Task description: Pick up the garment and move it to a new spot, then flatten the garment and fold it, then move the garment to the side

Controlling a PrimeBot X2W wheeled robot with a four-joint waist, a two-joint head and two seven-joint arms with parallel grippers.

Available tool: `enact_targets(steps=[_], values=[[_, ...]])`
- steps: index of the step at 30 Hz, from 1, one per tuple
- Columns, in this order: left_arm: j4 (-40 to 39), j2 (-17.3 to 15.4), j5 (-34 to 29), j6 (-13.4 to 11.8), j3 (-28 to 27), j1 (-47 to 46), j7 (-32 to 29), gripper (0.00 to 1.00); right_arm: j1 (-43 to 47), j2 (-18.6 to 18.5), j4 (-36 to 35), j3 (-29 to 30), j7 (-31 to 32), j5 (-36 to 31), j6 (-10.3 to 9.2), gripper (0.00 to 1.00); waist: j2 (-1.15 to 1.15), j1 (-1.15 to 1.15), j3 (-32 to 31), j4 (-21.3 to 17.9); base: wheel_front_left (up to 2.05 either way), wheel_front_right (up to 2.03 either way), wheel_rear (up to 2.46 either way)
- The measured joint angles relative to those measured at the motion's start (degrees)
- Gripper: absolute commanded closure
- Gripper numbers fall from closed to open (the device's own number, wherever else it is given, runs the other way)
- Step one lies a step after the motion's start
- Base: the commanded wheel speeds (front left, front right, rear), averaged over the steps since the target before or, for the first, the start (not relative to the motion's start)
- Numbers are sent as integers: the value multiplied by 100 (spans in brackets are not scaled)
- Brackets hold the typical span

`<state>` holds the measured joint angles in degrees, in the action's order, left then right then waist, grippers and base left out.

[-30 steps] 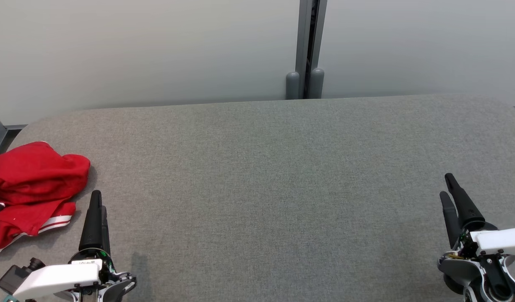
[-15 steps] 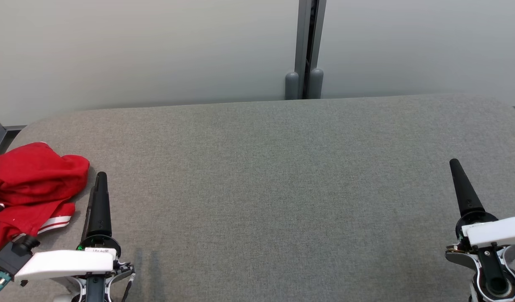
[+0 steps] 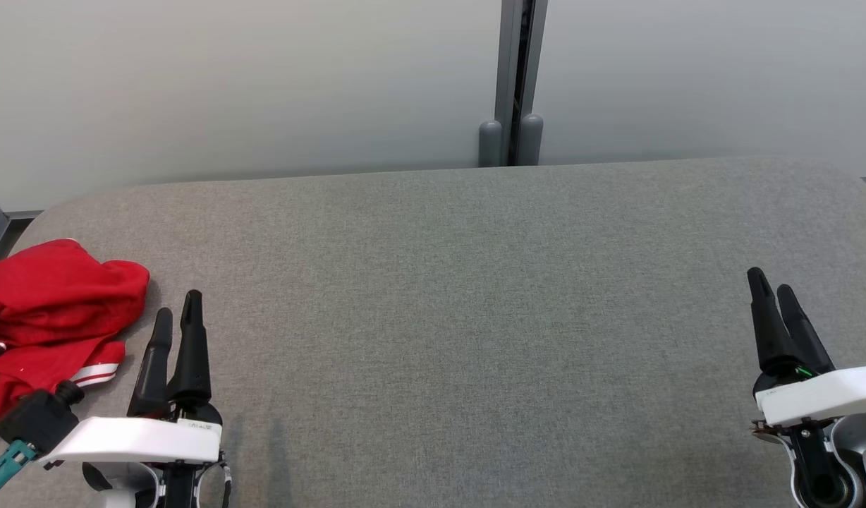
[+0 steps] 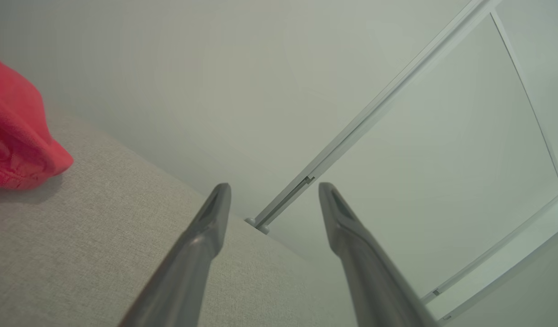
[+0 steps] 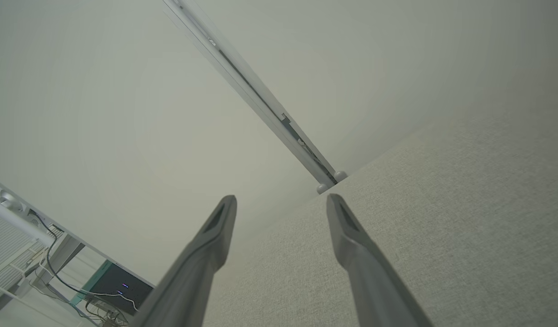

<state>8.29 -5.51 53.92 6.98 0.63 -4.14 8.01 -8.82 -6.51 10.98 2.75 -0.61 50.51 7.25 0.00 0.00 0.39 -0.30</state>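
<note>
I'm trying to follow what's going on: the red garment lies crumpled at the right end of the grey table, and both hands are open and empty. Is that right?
Not quite: the head view shows the red garment crumpled at the left end of the grey table, near the left hand. The rest holds: the left hand and right hand are open and empty.

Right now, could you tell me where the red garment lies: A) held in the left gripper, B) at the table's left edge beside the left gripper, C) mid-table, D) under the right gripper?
B: the red garment lies at the left edge of the table, apart from the open left gripper beside it.
</note>
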Motion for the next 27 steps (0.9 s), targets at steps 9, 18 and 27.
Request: enact_targets(steps=[9,18,27], values=[[182,-75,-892,-51,78,-86,94,0,27,-51,-22,-142,-214,-905,0,0,0,0,5,-12,0,0,0],[365,-109,-1671,-102,210,-93,194,0,37,-66,110,-193,-413,-1640,1,0,0,0,14,-4,0,0,0],[555,-146,-2261,-134,271,-98,286,0,69,-70,253,-264,-600,-2185,2,0,0,0,9,-15,0,0,0]])
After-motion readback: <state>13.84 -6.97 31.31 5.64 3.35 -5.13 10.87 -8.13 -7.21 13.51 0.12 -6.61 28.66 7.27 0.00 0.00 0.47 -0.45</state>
